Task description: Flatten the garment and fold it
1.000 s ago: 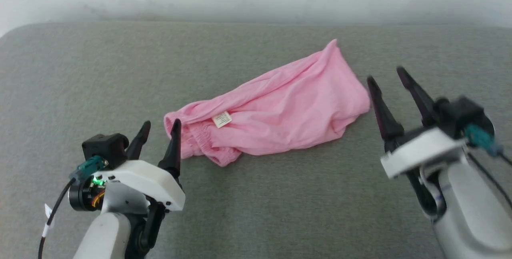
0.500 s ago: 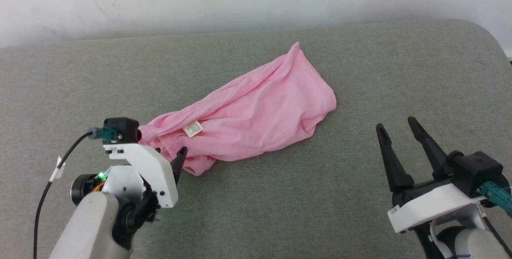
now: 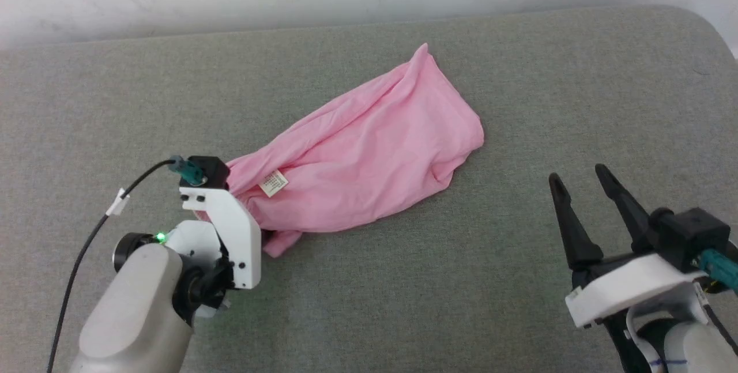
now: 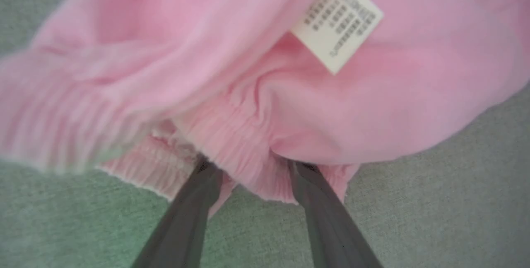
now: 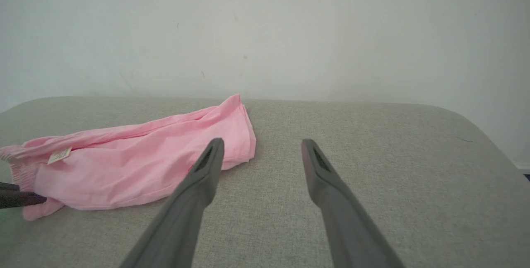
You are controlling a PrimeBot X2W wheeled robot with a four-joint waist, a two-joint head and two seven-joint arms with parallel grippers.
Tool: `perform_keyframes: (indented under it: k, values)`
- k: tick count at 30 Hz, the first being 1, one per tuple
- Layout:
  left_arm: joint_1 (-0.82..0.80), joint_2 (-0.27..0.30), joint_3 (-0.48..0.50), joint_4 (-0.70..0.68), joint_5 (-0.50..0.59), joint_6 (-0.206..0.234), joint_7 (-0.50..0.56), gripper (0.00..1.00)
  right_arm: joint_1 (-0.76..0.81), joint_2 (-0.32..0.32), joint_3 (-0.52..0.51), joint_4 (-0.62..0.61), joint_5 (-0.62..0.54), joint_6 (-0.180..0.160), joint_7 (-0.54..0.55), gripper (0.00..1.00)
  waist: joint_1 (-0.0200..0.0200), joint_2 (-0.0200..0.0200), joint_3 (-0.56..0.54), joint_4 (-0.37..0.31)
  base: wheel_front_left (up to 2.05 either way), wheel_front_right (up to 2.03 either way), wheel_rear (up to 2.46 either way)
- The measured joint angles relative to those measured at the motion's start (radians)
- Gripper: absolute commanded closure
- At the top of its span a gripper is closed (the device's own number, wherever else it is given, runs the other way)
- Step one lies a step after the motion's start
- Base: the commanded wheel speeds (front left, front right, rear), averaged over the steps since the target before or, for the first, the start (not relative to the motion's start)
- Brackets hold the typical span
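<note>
We see the pink shorts lying on a grey padded surface. They are stretched slantwise and full of soft folds, so they are not flat. The gathered waistband is the end of the shorts nearer to the robot, on its left side, and the leg end points away toward the white wall. A small white tag with printed lines lies on top of the shorts, just beside the waistband. The left gripper is at the waistband end of the shorts. Its two dark fingers stand apart, and their tips go out of sight under the edge of the gathered cloth, with a bunch of the waistband hanging between them. The fingers look spread and not closed on this cloth; we cannot tell if they press it. In the right wrist view, one dark finger of this gripper touches the waistband end low down, close to the padded surface. A black cable leaves the left wrist on the side away from the shorts. The right gripper is well apart from the shorts, to the right of their leg end and nearer to the robot. Its fingers are wide open, nothing is between them, and they point past the leg end toward the wall.
</note>
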Motion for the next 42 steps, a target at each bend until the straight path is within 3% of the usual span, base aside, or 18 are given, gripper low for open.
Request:
perform_keyframes:
  k: [6, 14, 27, 28, 29, 30, 31, 36, 42]
  values:
    - [-0.019, 0.003, 0.008, 0.034, -0.014, -0.014, -0.009, 1.0, -0.096, -0.001, 0.005, 0.086, -0.004, 0.0, 0.11, 0.0, 0.0001, 0.0, 0.008, 0.002, 0.0, 0.0, 0.0]
    - [-0.017, -0.026, 0.029, -0.003, -0.062, -0.026, -0.054, 1.0, -0.323, 0.006, -0.018, 0.395, 0.068, 0.0, 0.216, 0.0, 0.0005, 0.0, 0.019, 0.056, 0.0, 0.0, 0.0]
    - [-0.018, -0.039, -0.014, -0.179, -0.026, -0.033, -0.085, 1.0, -0.692, -0.026, 0.061, 0.881, 0.182, 0.0, 0.451, 0.0, 0.0004, -0.0001, 0.094, 0.153, 0.0, 0.0, 0.0]
    - [-0.018, -0.04, -0.016, -0.186, -0.026, -0.033, -0.085, 1.0, -0.712, -0.031, 0.068, 0.907, 0.188, 0.0, 0.487, 0.06, 0.0002, -0.0001, 0.099, 0.159, 0.0, 0.0, 0.0]
    - [-0.018, -0.04, -0.018, -0.192, -0.026, -0.033, -0.086, 1.0, -0.731, -0.036, 0.076, 0.926, 0.194, 0.0, 0.519, 0.54, 0.0001, 0.0, 0.103, 0.165, 0.0, 0.0, 0.0]
    - [-0.018, -0.04, -0.018, -0.195, -0.024, -0.033, -0.089, 1.0, -0.746, -0.041, 0.079, 0.941, 0.205, 0.0, 0.546, 0.94, 0.0001, -0.0001, 0.106, 0.17, 0.0, 0.0, 0.0]
    - [-0.018, -0.04, -0.017, -0.199, -0.022, -0.033, -0.096, 1.0, -0.758, -0.046, 0.082, 0.95, 0.216, 0.0, 0.564, 1.0, 0.0001, 0.0, 0.109, 0.174, 0.0, 0.0, 0.0]
    - [-0.013, -0.028, -0.016, -0.209, -0.02, -0.033, -0.106, 1.0, -0.766, -0.052, 0.123, 0.942, 0.264, 0.0, 0.532, 1.0, 0.0004, 0.0, 0.108, 0.168, 0.0, 0.0, 0.0]
    - [0.02, 0.003, 0.009, -0.26, -0.024, -0.032, -0.13, 1.0, -0.697, -0.097, 0.203, 0.799, 0.295, 0.0, 0.405, 1.0, 0.0004, 0.0, 0.07, 0.153, 0.0, 0.0, 0.0]
